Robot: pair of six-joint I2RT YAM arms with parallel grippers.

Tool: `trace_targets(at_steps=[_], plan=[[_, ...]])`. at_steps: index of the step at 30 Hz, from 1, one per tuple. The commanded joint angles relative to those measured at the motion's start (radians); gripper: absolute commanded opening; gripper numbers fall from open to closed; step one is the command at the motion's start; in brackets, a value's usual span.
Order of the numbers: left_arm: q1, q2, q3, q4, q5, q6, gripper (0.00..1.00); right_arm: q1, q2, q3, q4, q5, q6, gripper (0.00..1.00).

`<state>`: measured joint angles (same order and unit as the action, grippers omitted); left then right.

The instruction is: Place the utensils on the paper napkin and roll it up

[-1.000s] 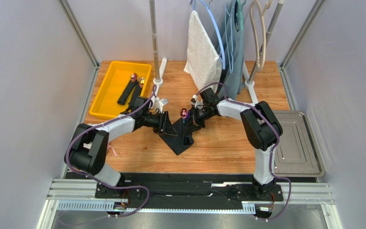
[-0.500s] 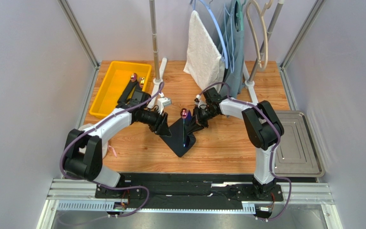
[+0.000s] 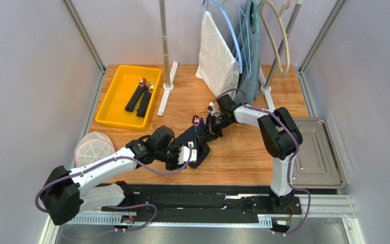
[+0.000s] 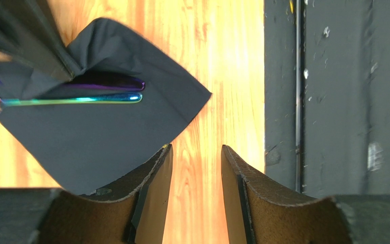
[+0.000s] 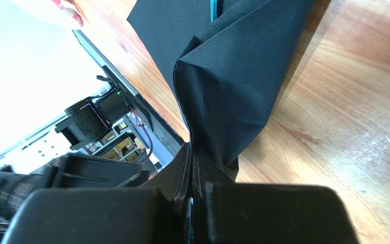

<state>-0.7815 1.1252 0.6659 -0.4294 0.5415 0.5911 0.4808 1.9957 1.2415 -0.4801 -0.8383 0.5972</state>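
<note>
Right gripper (image 5: 194,155) was clenched on a napkin (image 5: 232,76) fold, left gripper (image 4: 196,185) parted, empty over table (image 4: 202,61), napkin corner just ahead, utensil (image 4: 80,100) lay beyond.

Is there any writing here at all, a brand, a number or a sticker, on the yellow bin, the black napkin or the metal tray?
No text can be read.
The yellow bin, the paper napkin and the metal tray bear no words, numbers or signs.
Faint pale marks on the dark housing in the right wrist view are too blurred to read.
</note>
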Motion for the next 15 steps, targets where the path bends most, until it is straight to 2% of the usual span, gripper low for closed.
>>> trace_targets(at_steps=[1,6,11,15], plan=[[-0.152,-0.071,-0.072,0.125,-0.175,0.151,0.49,-0.007,-0.038,-0.005,-0.003,0.005,-0.017,0.00],[-0.292,-0.030,-0.126,0.245,-0.342,0.161,0.48,-0.008,-0.034,-0.007,-0.005,0.001,-0.017,0.00],[-0.318,0.054,-0.098,0.291,-0.422,0.121,0.46,-0.013,-0.041,-0.013,-0.006,-0.001,-0.019,0.00],[-0.332,0.090,-0.068,0.290,-0.410,0.125,0.45,-0.016,-0.038,-0.016,-0.008,-0.004,-0.019,0.00]])
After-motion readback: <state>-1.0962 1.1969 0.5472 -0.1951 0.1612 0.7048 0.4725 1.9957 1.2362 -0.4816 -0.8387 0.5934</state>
